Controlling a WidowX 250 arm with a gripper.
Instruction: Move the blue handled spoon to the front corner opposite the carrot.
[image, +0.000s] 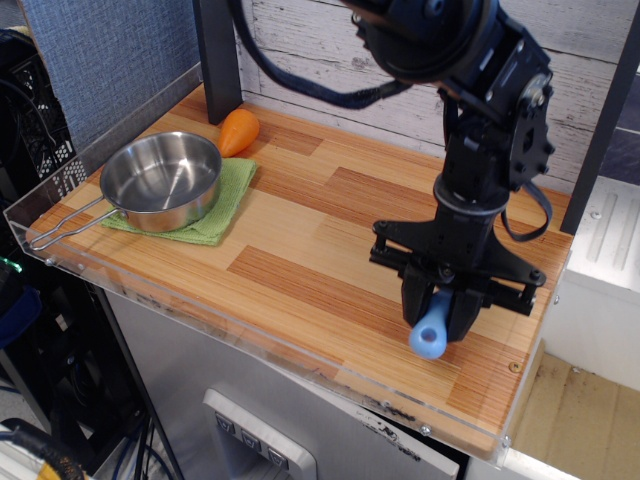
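My black gripper (442, 312) is shut on the blue handled spoon (432, 332). Only its light-blue handle shows, sticking out below the fingers; the grey bowl is hidden inside the gripper. The spoon hangs low over the striped wooden tabletop, near the front right corner (500, 410), where a small screw (515, 367) sits. The orange carrot (239, 131) lies at the far back left, beside the black post.
A steel pan (160, 180) with a wire handle rests on a green cloth (222, 205) at the left. A black post (217, 60) stands at the back left. Clear acrylic (300, 365) edges the table's front and left sides.
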